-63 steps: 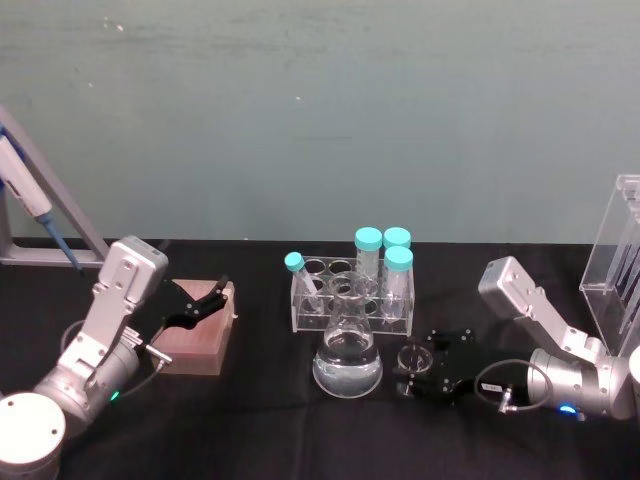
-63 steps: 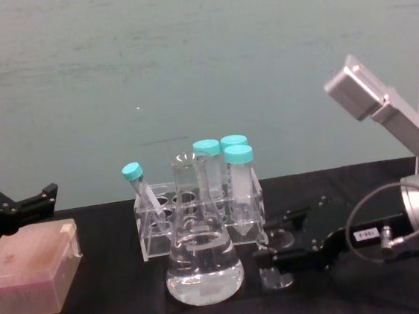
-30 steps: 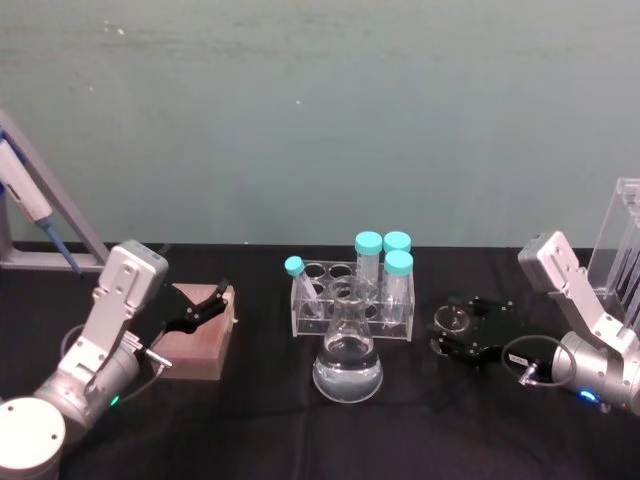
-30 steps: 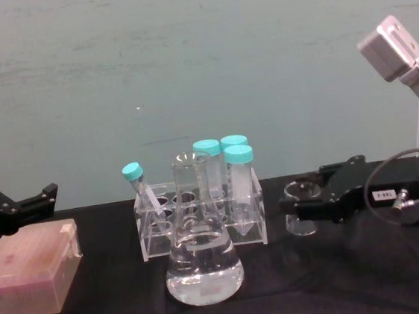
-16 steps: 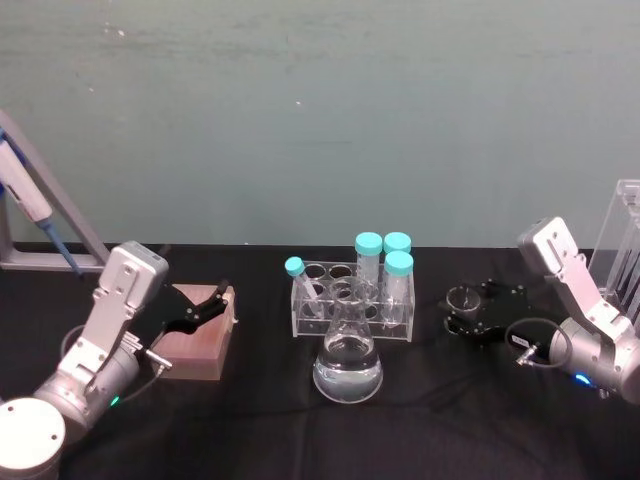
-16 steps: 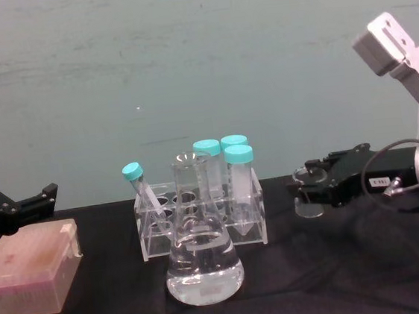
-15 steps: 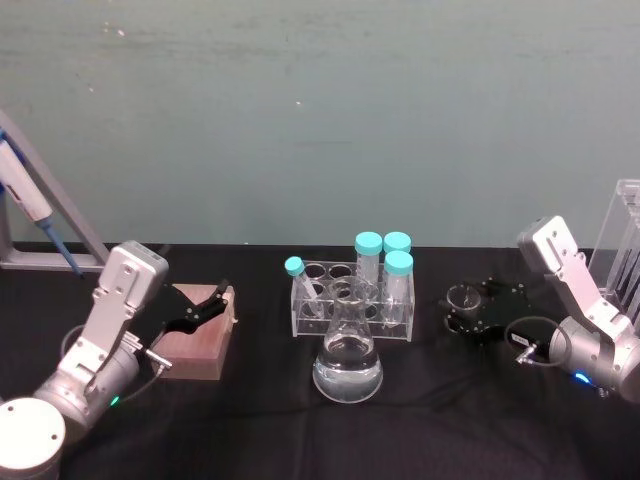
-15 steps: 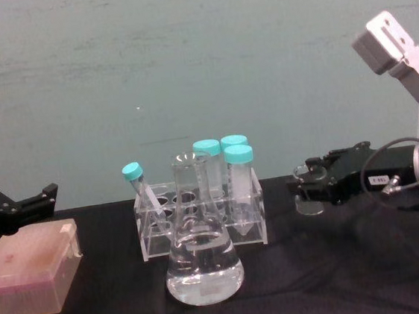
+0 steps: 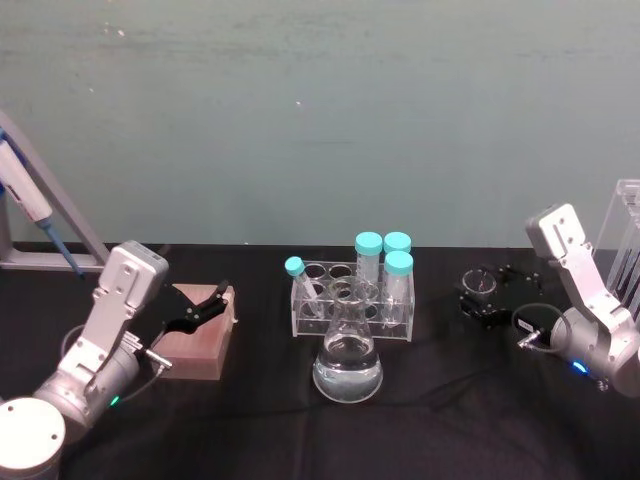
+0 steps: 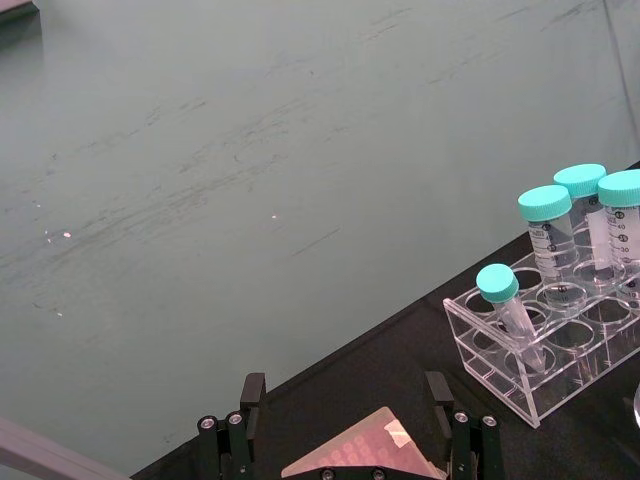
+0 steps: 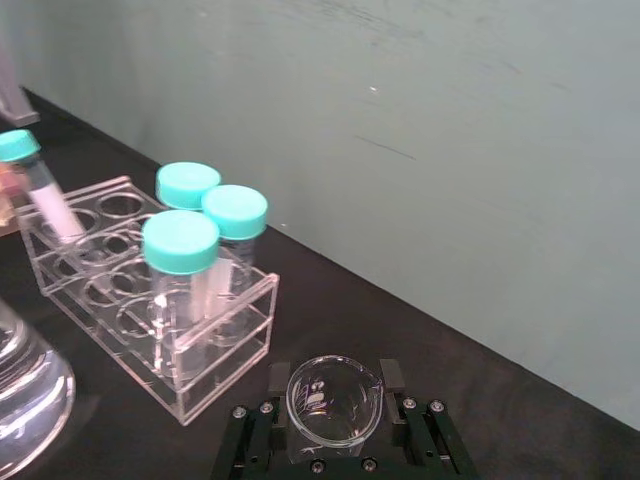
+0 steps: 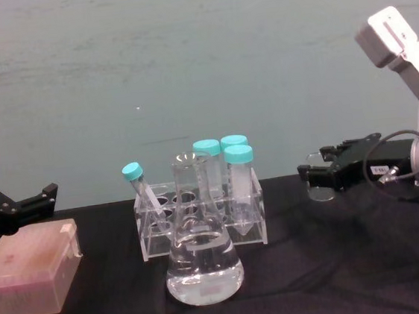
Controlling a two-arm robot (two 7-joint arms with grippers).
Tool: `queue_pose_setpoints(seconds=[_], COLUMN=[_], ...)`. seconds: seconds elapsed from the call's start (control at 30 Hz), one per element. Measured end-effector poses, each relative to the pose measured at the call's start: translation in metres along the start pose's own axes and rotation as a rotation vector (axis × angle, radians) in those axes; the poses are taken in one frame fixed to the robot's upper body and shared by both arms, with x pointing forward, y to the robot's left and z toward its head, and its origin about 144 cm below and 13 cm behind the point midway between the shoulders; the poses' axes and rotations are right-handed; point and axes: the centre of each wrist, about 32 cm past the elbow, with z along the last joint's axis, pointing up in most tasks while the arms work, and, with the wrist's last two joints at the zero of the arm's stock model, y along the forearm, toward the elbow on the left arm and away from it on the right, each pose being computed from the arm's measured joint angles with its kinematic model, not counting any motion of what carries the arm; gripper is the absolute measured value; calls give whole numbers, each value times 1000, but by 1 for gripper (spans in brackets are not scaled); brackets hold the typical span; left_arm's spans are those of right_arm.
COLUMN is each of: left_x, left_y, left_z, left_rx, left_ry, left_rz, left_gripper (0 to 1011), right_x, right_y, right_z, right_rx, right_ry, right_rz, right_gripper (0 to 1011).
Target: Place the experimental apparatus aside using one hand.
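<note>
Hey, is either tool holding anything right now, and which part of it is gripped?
The right tool holds the small glass beaker by its side wall, fingers on opposite sides. The left tool is open, holding nothing.

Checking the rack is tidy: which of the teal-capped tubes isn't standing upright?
The thin tube at the rack's left end leans; the three wider tubes at its right end stand upright.

4 capped tubes [image 9: 369, 250], 1 rack [image 9: 305, 320], 1 flask [image 9: 347, 368], 1 beaker [image 11: 333, 402], 1 pink box [image 9: 198, 346], 1 pipette stand [image 9: 628, 225].

Pipette stand [image 9: 628, 215] partly beyond left edge
</note>
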Motion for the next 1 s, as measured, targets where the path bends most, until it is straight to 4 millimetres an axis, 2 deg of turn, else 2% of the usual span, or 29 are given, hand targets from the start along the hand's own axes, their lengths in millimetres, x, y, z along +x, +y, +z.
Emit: queue_pose_setpoints(seconds=[0.6, 1.0], left_x=[0, 0], left_y=[0, 0], left_z=[0, 0], left_rx=[0, 0], left_ry=[0, 0], left_rz=[0, 0], left_gripper=[1000, 1000], right_x=[-1, -4], right_y=[13, 15], right_z=[-2, -1], right_rx=[-24, -35], right_ry=[36, 44], right_rz=[-116, -195], right_gripper=[533, 533])
